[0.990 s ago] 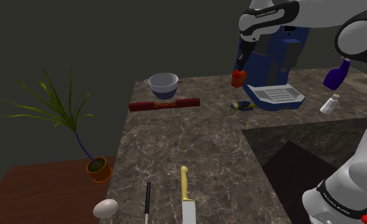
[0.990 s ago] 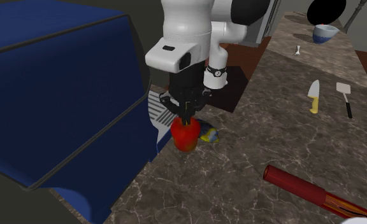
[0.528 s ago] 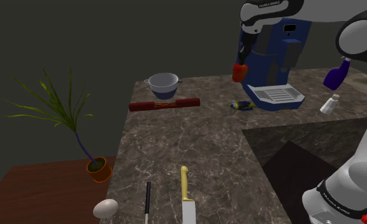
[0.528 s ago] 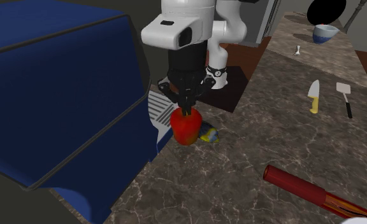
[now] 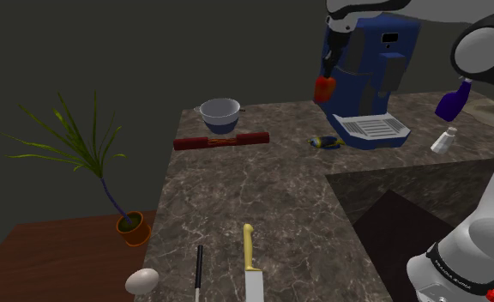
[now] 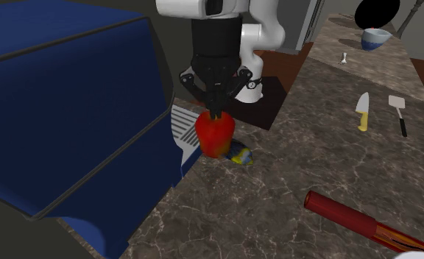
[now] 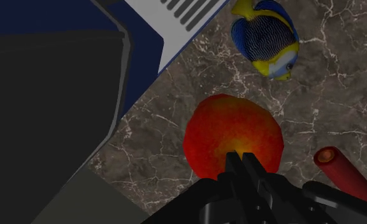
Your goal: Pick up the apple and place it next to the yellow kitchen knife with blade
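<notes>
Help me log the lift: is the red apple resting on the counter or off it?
Off it. The round red apple hangs from the shut black claw, well above the brown marbled counter.

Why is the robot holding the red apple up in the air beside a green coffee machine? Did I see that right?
Not quite. The coffee machine is blue, not green; the shoulder view shows it. The rest is right: the gripper holds the red apple up in the air beside it.
</notes>
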